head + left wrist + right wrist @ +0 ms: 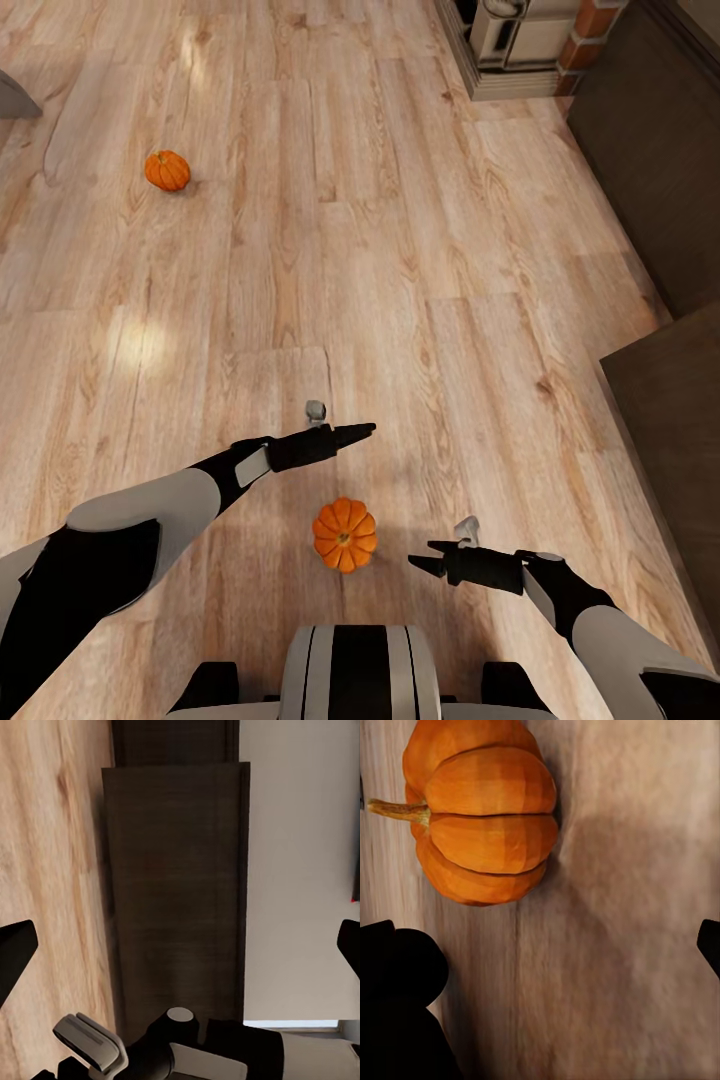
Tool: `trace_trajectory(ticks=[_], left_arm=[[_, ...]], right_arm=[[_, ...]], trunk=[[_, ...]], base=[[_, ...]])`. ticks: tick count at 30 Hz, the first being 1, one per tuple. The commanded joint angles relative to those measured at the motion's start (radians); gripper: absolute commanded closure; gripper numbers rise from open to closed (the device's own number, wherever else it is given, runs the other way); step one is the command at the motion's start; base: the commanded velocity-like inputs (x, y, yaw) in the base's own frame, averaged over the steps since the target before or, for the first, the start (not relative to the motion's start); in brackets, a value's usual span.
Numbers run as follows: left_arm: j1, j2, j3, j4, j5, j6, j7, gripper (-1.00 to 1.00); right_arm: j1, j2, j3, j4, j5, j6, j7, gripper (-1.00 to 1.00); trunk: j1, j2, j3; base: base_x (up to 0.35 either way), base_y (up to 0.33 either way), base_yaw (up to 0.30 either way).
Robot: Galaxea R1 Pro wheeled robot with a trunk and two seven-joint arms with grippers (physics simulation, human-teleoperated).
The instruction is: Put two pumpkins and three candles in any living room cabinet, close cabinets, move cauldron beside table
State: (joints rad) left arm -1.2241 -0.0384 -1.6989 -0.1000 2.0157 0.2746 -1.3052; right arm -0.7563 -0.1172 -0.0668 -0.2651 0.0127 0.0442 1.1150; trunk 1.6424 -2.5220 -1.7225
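Note:
One orange ribbed pumpkin (pixel 345 534) lies on the wood floor just in front of my base, between my two arms. In the right wrist view this pumpkin (pixel 484 817) sits close ahead, its stem pointing sideways. My right gripper (pixel 422 562) is open, low and just right of it, not touching. My left gripper (pixel 362 431) is open and empty, above and behind that pumpkin, pointing at the dark brown cabinet (pixel 172 892). A second pumpkin (pixel 167 170) rests far off at the upper left. The cabinet (pixel 650 150) runs along the right side. No candles, cauldron or table are in view.
A red brick fireplace with a pale stove (pixel 520 40) stands at the top right. A grey object's corner (pixel 12 97) pokes in at the upper left edge. Light plank floor (pixel 330 250) spreads between the pumpkins. One cabinet section (pixel 680 440) juts out closer on the right.

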Motion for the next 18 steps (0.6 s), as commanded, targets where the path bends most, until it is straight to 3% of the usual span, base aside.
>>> trace_trajectory(ticks=[1, 6, 14, 18], left_arm=[[0.000, 0.000, 0.000, 0.000, 0.000, 0.000, 0.000, -1.00], [0.000, 0.000, 0.000, 0.000, 0.000, 0.000, -0.002, -1.00], [0.000, 0.000, -0.001, -0.001, 0.000, 0.000, -0.002, -1.00], [0.000, 0.000, 0.000, -0.001, 0.000, 0.000, -0.022, -1.00]], right_arm=[[0.000, 0.000, 0.000, 0.000, 0.000, 0.000, -0.002, -1.00], [0.000, 0.003, 0.001, -0.001, 0.001, 0.000, -0.053, -1.00], [0.000, 0.003, 0.001, -0.002, 0.001, 0.000, -0.059, -1.00], [0.000, 0.003, 0.001, -0.002, 0.000, -0.001, -0.058, -1.00]], trunk=[[0.000, 0.000, 0.000], [0.000, 0.000, 0.000], [0.000, 0.000, 0.000], [0.000, 0.000, 0.000]], base=[[0.001, 0.000, 0.000], [0.000, 0.000, 0.102], [0.000, 0.000, 0.269], [0.000, 0.000, 0.058]])
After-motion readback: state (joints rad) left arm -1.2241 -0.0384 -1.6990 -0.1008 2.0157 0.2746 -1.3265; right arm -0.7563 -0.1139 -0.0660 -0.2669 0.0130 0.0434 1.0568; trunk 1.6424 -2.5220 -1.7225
